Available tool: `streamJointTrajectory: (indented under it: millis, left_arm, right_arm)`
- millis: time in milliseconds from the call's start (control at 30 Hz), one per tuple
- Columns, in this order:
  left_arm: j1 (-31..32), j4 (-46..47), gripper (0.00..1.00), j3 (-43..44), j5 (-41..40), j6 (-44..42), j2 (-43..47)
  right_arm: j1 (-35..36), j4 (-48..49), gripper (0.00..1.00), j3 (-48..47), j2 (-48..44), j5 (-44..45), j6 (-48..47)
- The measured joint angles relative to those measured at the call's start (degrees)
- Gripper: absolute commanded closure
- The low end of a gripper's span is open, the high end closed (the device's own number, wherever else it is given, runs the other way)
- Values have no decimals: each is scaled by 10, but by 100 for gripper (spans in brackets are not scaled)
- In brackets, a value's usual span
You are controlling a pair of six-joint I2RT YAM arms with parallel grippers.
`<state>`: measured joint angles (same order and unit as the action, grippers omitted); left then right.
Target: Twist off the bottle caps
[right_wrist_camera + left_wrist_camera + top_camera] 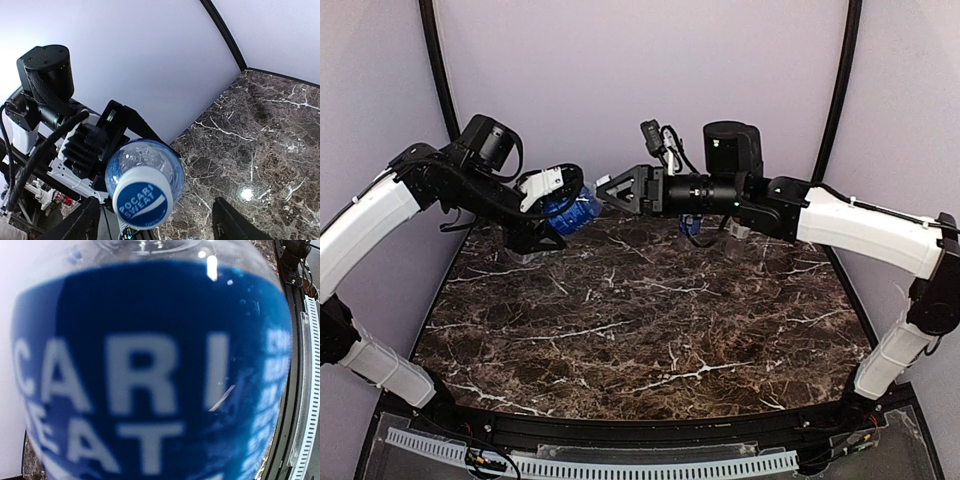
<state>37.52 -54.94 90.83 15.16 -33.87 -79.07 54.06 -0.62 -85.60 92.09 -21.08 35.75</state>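
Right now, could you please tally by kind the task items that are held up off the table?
Bottles: 1, the blue-labelled bottle clamped in the left gripper.
Caps: 1, the white cap with a blue logo, on that bottle.
Total: 2.

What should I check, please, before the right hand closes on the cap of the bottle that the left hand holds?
1. The left hand is shut on the blue-labelled bottle: ok.
2. The cap faces the right hand: ok.
3. The right hand is open: ok.
4. The cap lies between its fingers, roughly centred: not yet.
5. The fingers reach far enough over the cap's side: cannot tell.
6. The cap is already loose: cannot tell.
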Motion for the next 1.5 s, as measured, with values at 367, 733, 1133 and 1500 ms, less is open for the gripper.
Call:
streamJointTrajectory:
  millis: [367, 733, 1133, 1500]
  left_arm:
    - [41, 17, 45, -23, -165, -103, 24]
    - [87, 90, 47, -105, -321, -205, 69]
    - [88, 105, 48, -107, -341, -215, 69]
    - [88, 107, 48, -112, -342, -216, 71]
  right_arm:
    - [-12, -9, 24, 16, -35, -6, 8]
    - [-13, -31, 31, -7, 2, -42, 40]
    - [-13, -4, 47, 16, 12, -79, 79]
    - [-14, 9, 74, 15, 45, -99, 89]
